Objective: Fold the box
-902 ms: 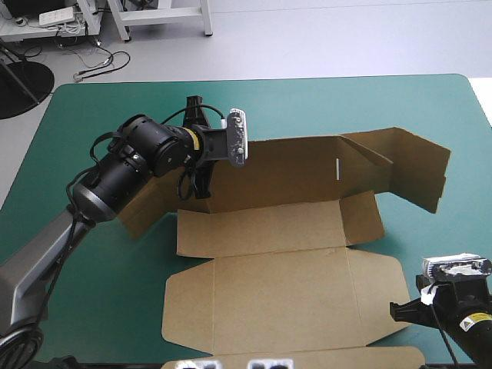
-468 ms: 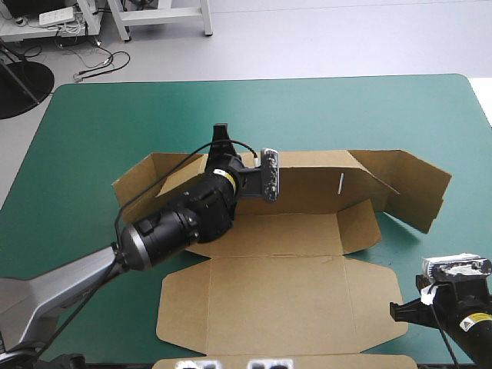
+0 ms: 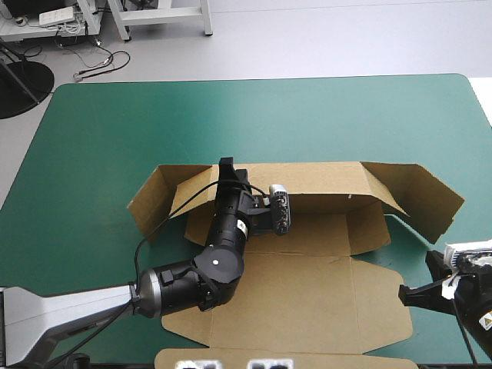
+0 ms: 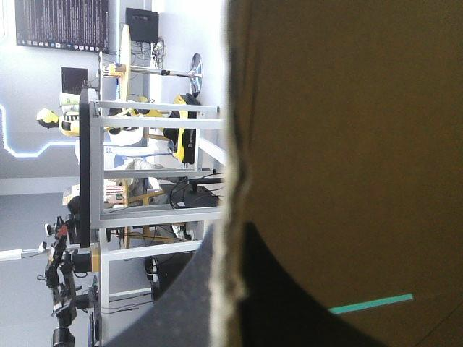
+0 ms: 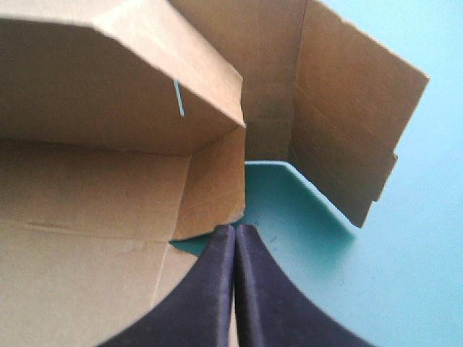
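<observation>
since earlier the left gripper (image 3: 226, 171) has swung round over the box (image 3: 307, 296), whose far wall now stands straighter. it is clamped on that wall's top edge. the box lies mid-way across the teal-green cover (image 3: 100, 131). the right gripper (image 5: 234, 230), fingers pressed together, sits near the box's right flap.

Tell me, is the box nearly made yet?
Not yet. Done: the box has its long back wall standing up. In hand: the left claw pinches that wall's top edge. Left: the end flaps hang loose and untucked, the big front panel lies flat, and the right claw, shut, holds nothing.
</observation>
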You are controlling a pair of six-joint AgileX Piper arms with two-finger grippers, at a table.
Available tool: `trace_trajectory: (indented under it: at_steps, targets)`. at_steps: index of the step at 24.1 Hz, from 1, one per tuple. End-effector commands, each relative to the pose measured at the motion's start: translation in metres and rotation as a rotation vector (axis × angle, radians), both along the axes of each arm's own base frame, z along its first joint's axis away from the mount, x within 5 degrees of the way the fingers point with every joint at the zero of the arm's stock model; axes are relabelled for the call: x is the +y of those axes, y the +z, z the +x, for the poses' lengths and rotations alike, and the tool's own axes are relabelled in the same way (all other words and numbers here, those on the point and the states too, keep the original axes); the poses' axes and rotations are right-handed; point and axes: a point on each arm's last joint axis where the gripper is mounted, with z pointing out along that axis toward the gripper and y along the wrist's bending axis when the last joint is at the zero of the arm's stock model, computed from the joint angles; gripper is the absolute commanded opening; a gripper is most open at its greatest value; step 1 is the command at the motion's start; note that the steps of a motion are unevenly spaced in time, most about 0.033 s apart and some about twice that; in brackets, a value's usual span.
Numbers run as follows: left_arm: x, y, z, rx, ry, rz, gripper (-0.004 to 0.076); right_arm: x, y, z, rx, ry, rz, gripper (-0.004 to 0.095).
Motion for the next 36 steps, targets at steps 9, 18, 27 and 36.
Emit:
trace_trajectory:
  at_steps: [9,18,27,36]
  targets:
    - [0.008,0.022,-0.003,-0.09,0.016,-0.074,-0.001,-0.008,0.095,0.074,-0.146,-0.033,0.077,-0.0015]
    - [0.006,0.021,-0.003,-0.086,0.004,-0.076,-0.001,-0.01,0.122,0.18,0.01,0.079,0.139,-0.0015]
    - [0.007,0.022,-0.003,-0.098,0.006,-0.071,-0.001,-0.013,0.069,0.262,0.37,0.184,0.172,-0.0015]
    - [0.008,0.022,-0.003,-0.097,0.015,-0.071,-0.001,-0.018,0.033,0.258,0.554,0.175,0.113,-0.0015]
